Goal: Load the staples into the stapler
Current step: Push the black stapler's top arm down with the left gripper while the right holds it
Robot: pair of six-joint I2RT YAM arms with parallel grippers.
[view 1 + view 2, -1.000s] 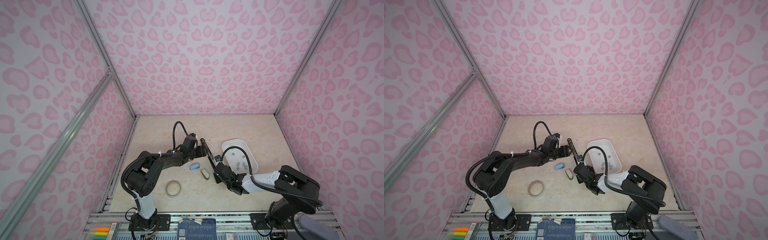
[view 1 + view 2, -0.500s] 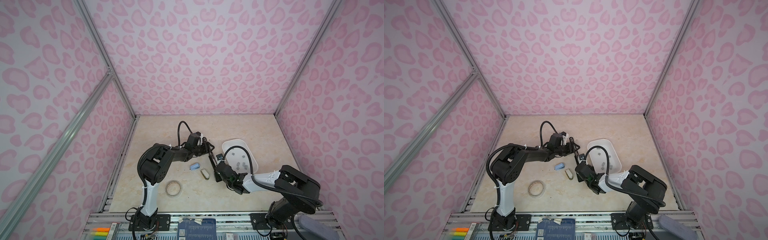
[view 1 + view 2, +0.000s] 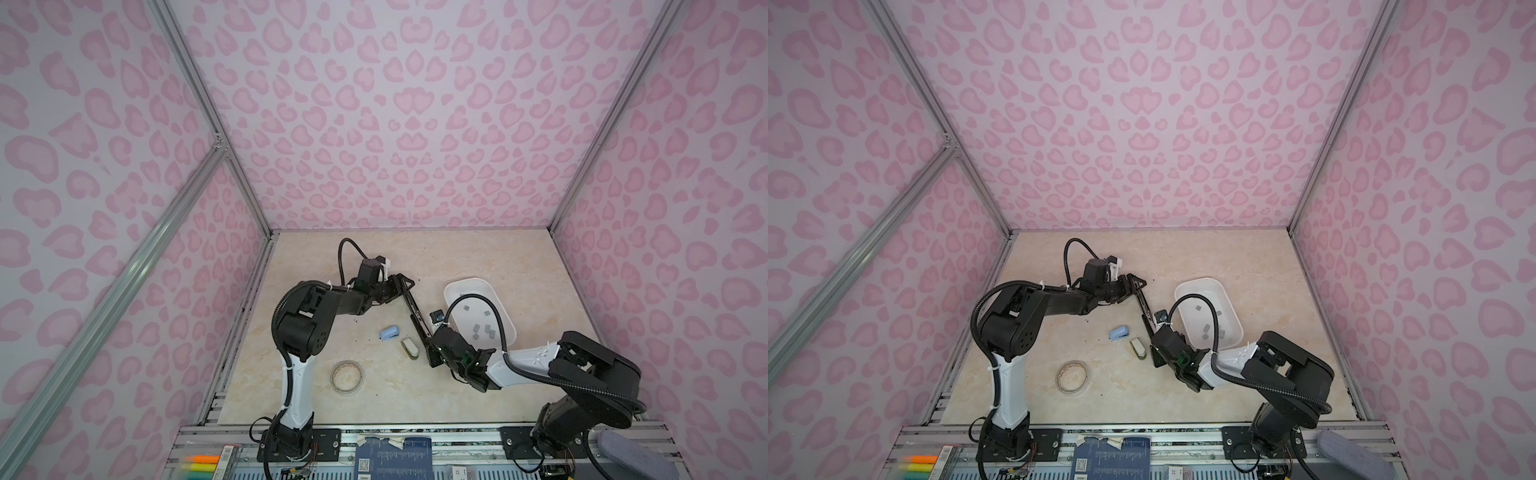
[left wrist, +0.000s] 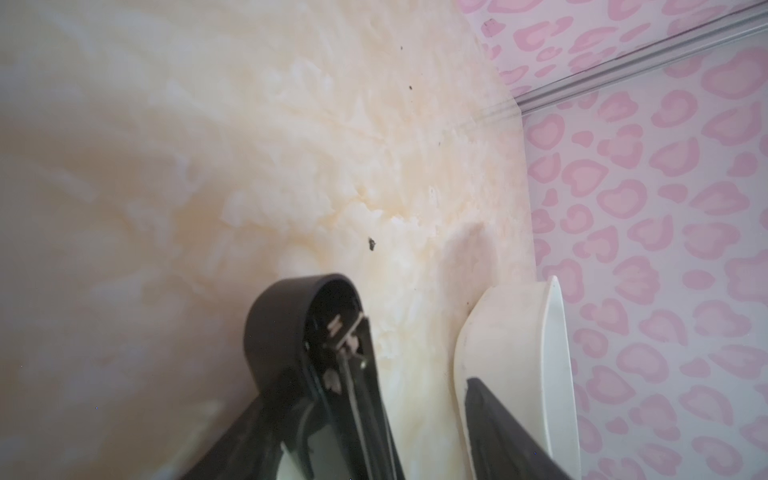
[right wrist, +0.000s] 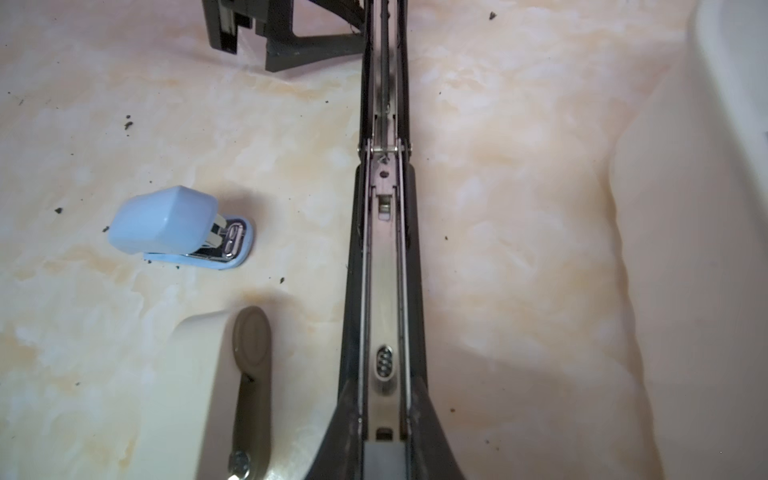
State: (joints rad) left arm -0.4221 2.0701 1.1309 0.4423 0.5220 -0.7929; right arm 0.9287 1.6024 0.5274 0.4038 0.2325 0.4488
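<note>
Booth with three walls in pale lilac, all covered in pink heart-ish blotches: back wall (image 3: 395, 124) at 12 o'clock, left wall (image 3: 83, 199) at 9, right wall (image 3: 690, 208) at 3. Silver metal posts (image 3: 207, 104) run down both back corners. Another silver rail (image 3: 137, 262) crosses the left wall on a slant. Counter (image 3: 478, 257) is cream-beige fake marble with scattered dark specks. Slotted metal base (image 3: 457, 434) runs along the front edge at 6. On it: bright markers (image 3: 199, 466) at 7, dark blue booklet (image 3: 395, 455) at 6, grey pad (image 3: 631, 453) at 5. Light soft and even, faint shadows only.
</note>
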